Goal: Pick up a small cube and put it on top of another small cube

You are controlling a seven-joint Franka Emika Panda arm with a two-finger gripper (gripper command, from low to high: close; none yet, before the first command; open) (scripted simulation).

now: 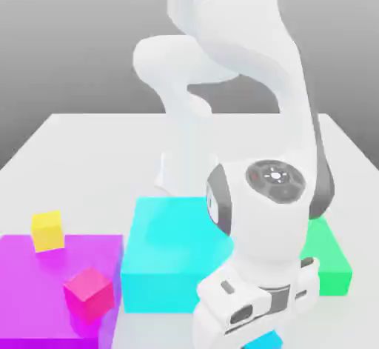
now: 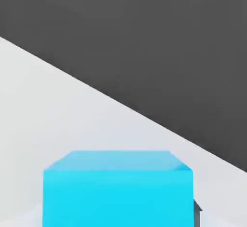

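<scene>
Sky-blue cube (image 2: 117, 190) sits right between my jaws, which are clamped on its sides, as I read the hand view. From the exterior view I see the gripper (image 1: 260, 324) low at the table (image 1: 89, 147), pointing down, the cube's top peeking beneath it. Behind the jaws lies the cyan block (image 1: 172, 255); yellow cube (image 1: 47, 230) and pink cube (image 1: 89, 293) rest on the magenta block (image 1: 29, 281), well apart from them.

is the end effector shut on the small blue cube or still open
Shut on it: the small blue cube sits right at the end effector.
</scene>
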